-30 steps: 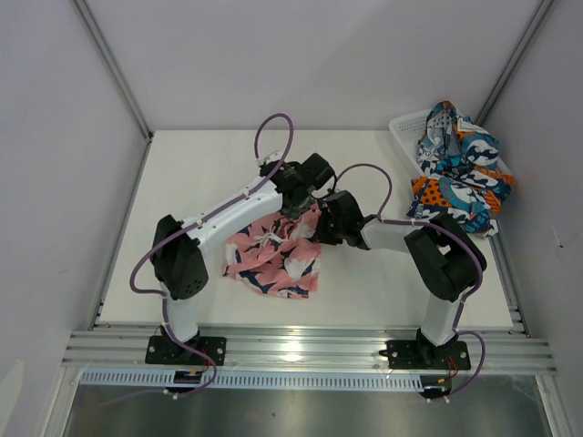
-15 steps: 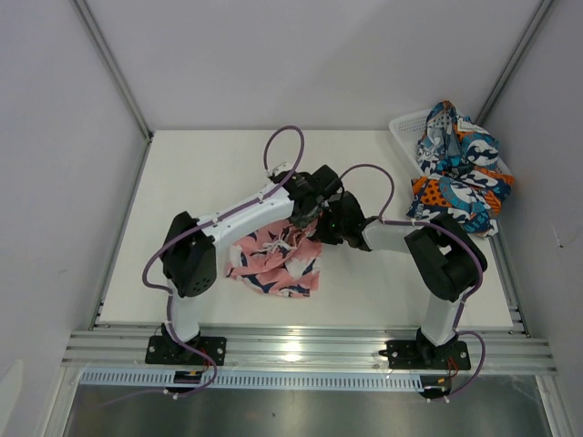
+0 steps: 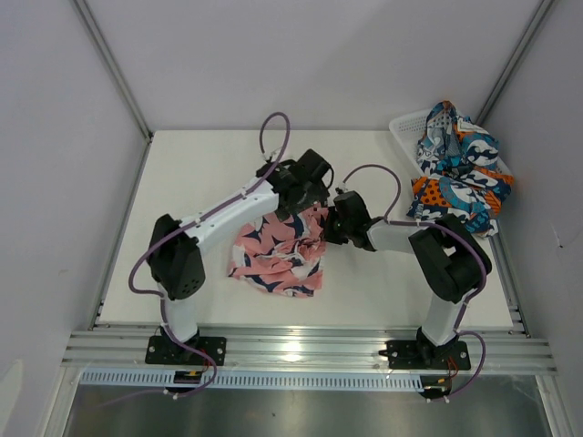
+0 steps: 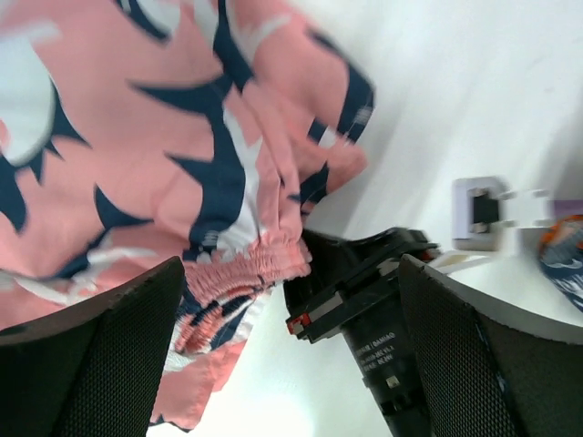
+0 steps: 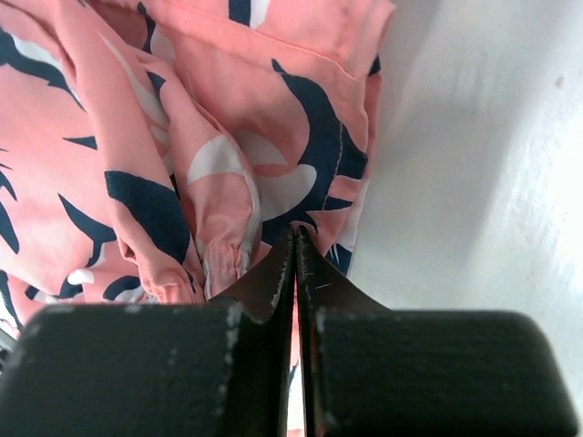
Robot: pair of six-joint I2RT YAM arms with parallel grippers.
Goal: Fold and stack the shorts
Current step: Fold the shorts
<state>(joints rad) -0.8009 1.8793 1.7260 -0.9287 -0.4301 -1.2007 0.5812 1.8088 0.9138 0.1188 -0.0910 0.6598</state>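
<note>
Pink shorts (image 3: 278, 255) lie crumpled on the surface (image 3: 182, 182), under the wide-open left gripper (image 3: 306, 188). The right gripper (image 5: 295, 238) pinches their edge tight at its tips. No fold looks done yet. The blue-and-orange shorts (image 3: 455, 173) sit well off to its right, in the white basket (image 3: 405, 126).

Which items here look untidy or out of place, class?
The blue, teal and orange shorts spill, unfolded, over the rim of the white basket. The pink shorts lie bunched on the table, their edge pinched in the right tool.
</note>
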